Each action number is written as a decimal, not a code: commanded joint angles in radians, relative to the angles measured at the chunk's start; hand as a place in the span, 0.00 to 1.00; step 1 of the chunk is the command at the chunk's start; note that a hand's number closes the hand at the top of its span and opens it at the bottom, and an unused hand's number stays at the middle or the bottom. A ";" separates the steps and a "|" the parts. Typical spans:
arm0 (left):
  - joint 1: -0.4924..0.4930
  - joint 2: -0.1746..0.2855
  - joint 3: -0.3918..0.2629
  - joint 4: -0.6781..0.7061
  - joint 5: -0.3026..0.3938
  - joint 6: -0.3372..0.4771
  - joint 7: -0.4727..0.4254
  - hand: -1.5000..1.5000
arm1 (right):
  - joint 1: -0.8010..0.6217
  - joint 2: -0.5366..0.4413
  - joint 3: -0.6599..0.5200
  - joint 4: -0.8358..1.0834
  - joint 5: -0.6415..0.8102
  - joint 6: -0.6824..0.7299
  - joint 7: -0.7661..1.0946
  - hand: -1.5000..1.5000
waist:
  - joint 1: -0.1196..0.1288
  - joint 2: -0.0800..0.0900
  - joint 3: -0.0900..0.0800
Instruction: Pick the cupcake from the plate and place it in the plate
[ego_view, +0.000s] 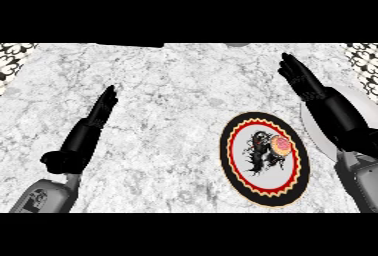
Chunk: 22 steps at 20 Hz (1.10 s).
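A cupcake (280, 144) with pink and orange frosting sits on a decorated plate (238, 165) with a black rim, red and yellow ring and a black figure on white. A plain white plate (317, 136) lies at the right, mostly hidden under my right forearm. My right hand (299, 77) is open, fingers straight, above and beyond both plates, apart from the cupcake. At the left of the counter, far from the plates, my left hand (100, 111) is open with fingers straight.
The counter top (170, 90) is grey-white marble. Patterned strips run along the far left (13, 55) and far right (363, 55) edges. A dark object (129, 44) shows at the far edge of the counter.
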 joint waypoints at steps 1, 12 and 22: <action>0.057 0.010 0.060 0.024 0.028 0.008 -0.009 0.50 | 0.011 0.022 -0.015 -0.029 -0.010 -0.028 0.049 1.00 | -0.033 0.013 0.037; 0.171 -0.019 0.092 0.119 0.052 0.151 0.211 0.50 | 0.241 -0.056 -0.093 0.107 0.469 -0.527 0.082 1.00 | -0.071 0.013 0.041; 0.146 -0.065 0.048 0.069 -0.008 0.196 0.286 0.50 | 0.416 0.091 -0.083 0.167 0.263 -0.344 -0.343 0.00 | -0.043 0.014 0.039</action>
